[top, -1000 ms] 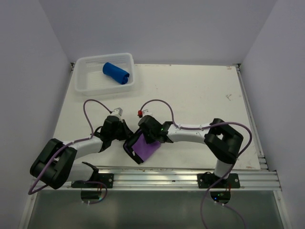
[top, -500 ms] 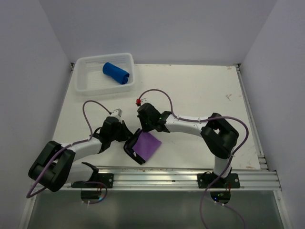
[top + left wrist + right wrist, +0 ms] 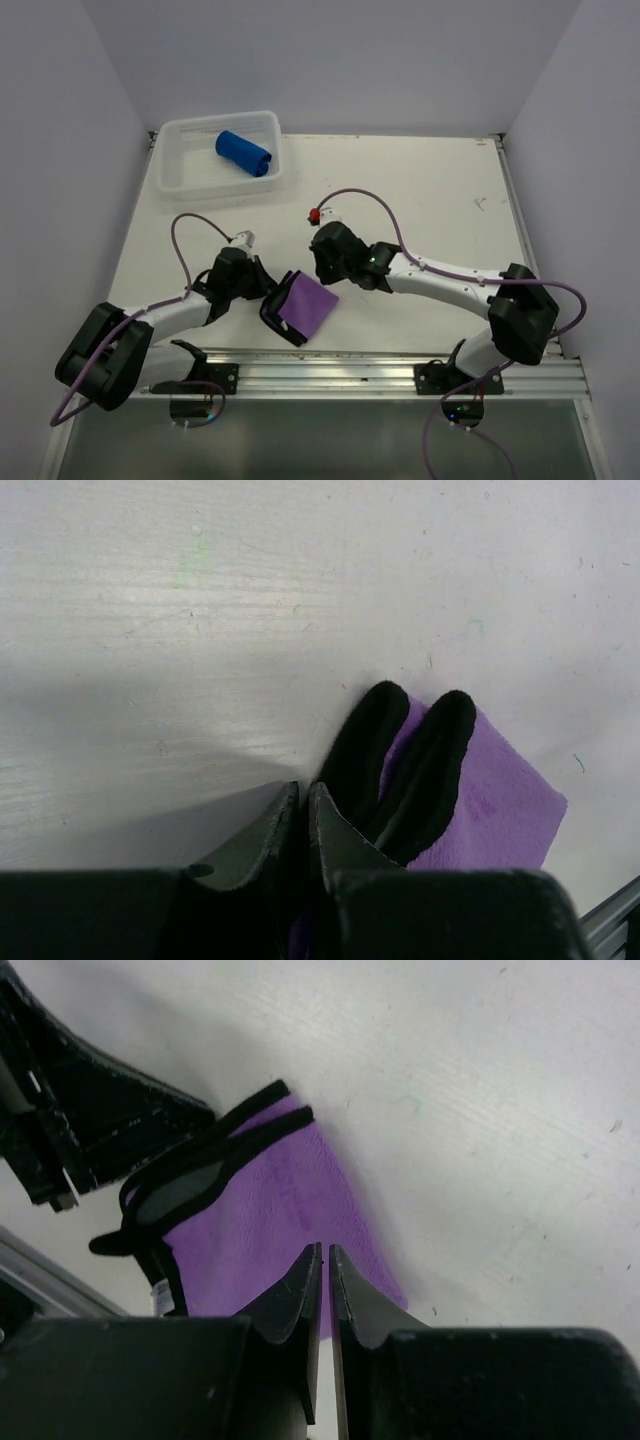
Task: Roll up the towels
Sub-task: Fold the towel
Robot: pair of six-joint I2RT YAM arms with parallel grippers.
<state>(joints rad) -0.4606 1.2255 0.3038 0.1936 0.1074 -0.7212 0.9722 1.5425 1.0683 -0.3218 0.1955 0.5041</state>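
Observation:
The light purple towel lies folded on the table near the front edge, its dark edge standing up in loops at its left side. My left gripper is shut at that left edge, with a strip of purple cloth showing between its jaws. Just beyond the towel's far right corner, my right gripper hovers shut and holds nothing; the towel lies under its tips. The royal blue towel sits rolled in the basket.
The white mesh basket stands at the table's back left. A metal rail runs along the front edge in front of the towel. Purple cables loop above both wrists. In the right wrist view my left gripper's black body is close to the towel.
My right gripper has let go of the purple towel and drawn back up and to the right, its elbow swinging right. The towel lies flatter. The left arm has hardly moved.

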